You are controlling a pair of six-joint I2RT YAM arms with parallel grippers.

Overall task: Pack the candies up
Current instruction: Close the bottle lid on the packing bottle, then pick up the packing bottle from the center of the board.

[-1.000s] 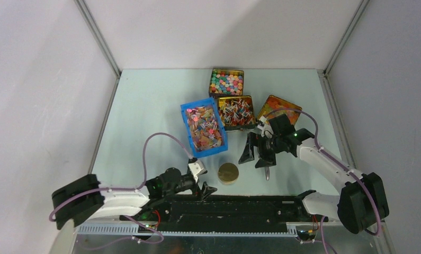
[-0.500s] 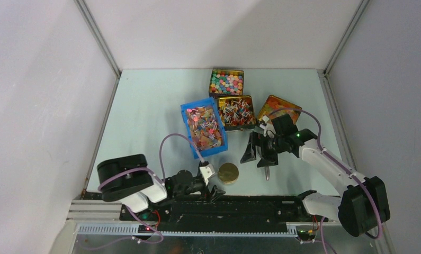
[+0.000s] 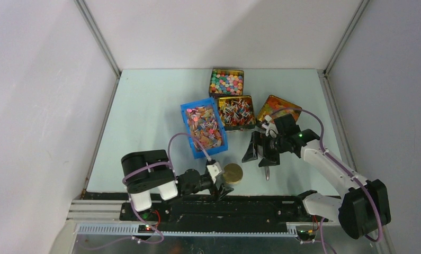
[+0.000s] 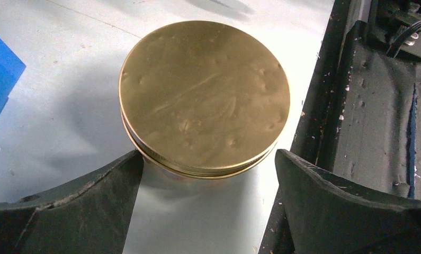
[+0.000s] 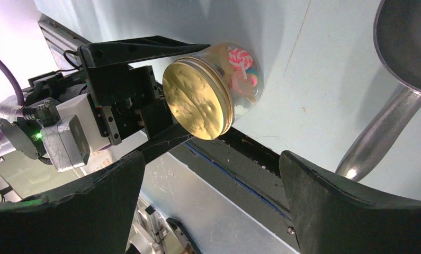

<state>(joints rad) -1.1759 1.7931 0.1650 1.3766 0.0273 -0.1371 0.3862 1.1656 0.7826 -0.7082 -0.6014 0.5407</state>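
The candies, small twist-wrapped sweets, fill a blue bin and a gold tin to the right of it. A small glass jar with a gold lid stands near the front edge. In the left wrist view, the jar is just ahead of my open left gripper, with one finger at each side of its lid. My left gripper lies low beside the jar. My right gripper is open and empty, hovering right of the blue bin and above a small dark pan.
A tin of round pastel balls stands at the back. A tin of orange-yellow jelly pieces sits behind the right arm. The pan and its handle lie on the table near the jar. The black base rail runs along the front.
My left arm has swung right along the front edge and brought its open gripper up to the gold-lidded jar. The right gripper has barely moved.
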